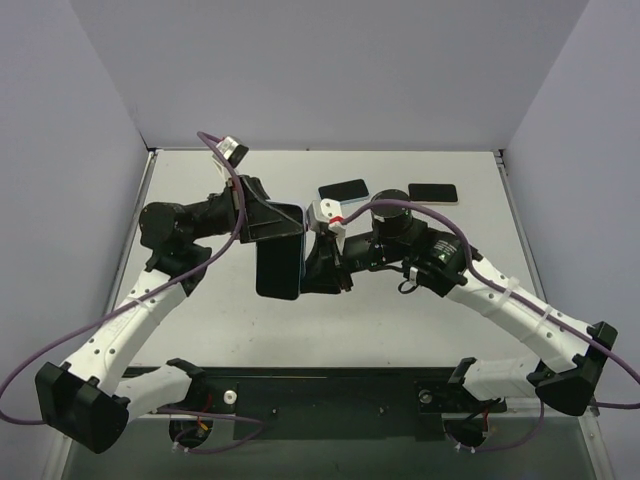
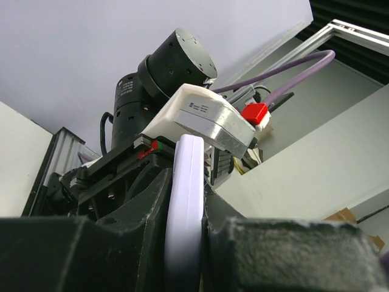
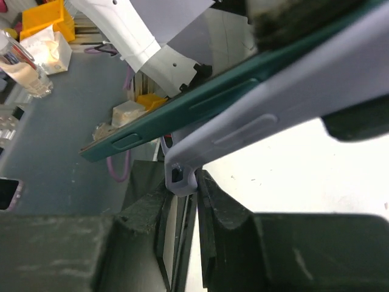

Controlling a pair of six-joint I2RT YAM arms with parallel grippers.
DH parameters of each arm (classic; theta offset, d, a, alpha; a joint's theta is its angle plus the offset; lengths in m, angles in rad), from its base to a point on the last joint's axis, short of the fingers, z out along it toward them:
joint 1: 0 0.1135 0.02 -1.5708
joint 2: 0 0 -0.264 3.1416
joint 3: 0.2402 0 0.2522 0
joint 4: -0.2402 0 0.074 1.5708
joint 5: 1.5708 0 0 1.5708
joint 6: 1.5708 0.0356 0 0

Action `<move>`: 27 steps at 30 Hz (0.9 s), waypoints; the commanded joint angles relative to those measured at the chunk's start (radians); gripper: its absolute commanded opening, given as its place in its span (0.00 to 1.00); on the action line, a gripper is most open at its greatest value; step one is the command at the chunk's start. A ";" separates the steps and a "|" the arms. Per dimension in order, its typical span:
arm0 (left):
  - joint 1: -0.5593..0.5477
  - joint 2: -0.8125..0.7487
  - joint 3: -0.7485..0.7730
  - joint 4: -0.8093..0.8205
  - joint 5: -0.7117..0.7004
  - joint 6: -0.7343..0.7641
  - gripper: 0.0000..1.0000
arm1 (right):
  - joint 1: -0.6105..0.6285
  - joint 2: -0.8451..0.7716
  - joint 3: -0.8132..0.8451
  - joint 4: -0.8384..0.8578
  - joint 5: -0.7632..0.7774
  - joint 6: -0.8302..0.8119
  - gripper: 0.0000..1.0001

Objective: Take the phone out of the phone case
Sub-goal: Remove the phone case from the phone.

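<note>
The phone [image 1: 278, 270], dark-faced with a teal side, is held in the air above the middle of the table in a lavender case. My left gripper [image 1: 280, 228] is shut on its far end; in the left wrist view the lavender case edge [image 2: 187, 182] sits clamped between my jaws [image 2: 185, 234]. My right gripper [image 1: 318, 262] is shut on the right side. In the right wrist view its jaws [image 3: 182, 190] pinch a corner of the lavender case [image 3: 273, 115]. That corner stands apart from the teal phone edge [image 3: 182, 114].
Two other dark phones lie flat at the back of the table, one in the centre [image 1: 343, 190] and one to the right [image 1: 432, 192]. The right arm's wrist camera housing [image 2: 206, 118] is close in front of the left gripper.
</note>
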 commanded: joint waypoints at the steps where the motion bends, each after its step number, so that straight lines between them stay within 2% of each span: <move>1: -0.096 -0.080 0.028 -0.066 -0.048 -0.115 0.00 | -0.097 0.094 0.051 0.173 0.406 0.078 0.00; 2: -0.091 -0.086 0.057 -0.154 -0.062 -0.054 0.00 | -0.095 0.074 0.039 0.137 0.491 0.101 0.04; 3: -0.087 -0.100 0.081 -0.334 -0.091 0.063 0.00 | -0.095 0.058 0.022 0.123 0.530 0.162 0.13; 4: -0.067 -0.108 0.119 -0.426 -0.111 0.142 0.00 | -0.095 0.023 -0.025 0.089 0.605 0.181 0.33; 5: -0.053 -0.114 0.146 -0.609 -0.157 0.258 0.00 | -0.092 0.003 -0.062 0.089 0.639 0.225 0.40; 6: -0.019 -0.112 0.172 -0.656 -0.175 0.309 0.00 | -0.094 -0.043 -0.117 0.052 0.714 0.249 0.55; 7: -0.004 -0.106 0.170 -0.719 -0.207 0.359 0.00 | -0.094 -0.064 -0.149 0.038 0.748 0.298 0.61; 9: 0.079 -0.088 0.120 -0.668 -0.221 0.341 0.00 | -0.094 -0.133 -0.206 -0.012 0.788 0.358 0.83; 10: 0.094 -0.071 0.105 -0.646 -0.232 0.333 0.00 | -0.094 -0.146 -0.235 -0.044 0.781 0.397 0.86; 13: 0.146 -0.027 0.056 -0.568 -0.237 0.334 0.00 | -0.116 -0.186 -0.272 -0.074 0.744 0.544 0.87; 16: 0.153 -0.002 0.040 -0.562 -0.275 0.406 0.00 | -0.166 -0.180 -0.317 0.016 0.555 0.800 0.83; 18: 0.153 -0.002 0.037 -0.617 -0.303 0.455 0.00 | -0.176 -0.163 -0.325 0.078 0.462 0.877 0.84; 22: 0.153 -0.037 -0.033 -0.632 -0.347 0.494 0.00 | -0.150 -0.172 -0.368 0.217 0.457 0.947 0.79; 23: 0.153 -0.046 -0.046 -0.637 -0.356 0.497 0.00 | -0.143 -0.170 -0.381 0.286 0.437 0.967 0.69; 27: 0.157 -0.091 -0.103 -0.651 -0.375 0.506 0.00 | -0.121 -0.186 -0.433 0.443 0.440 1.060 0.43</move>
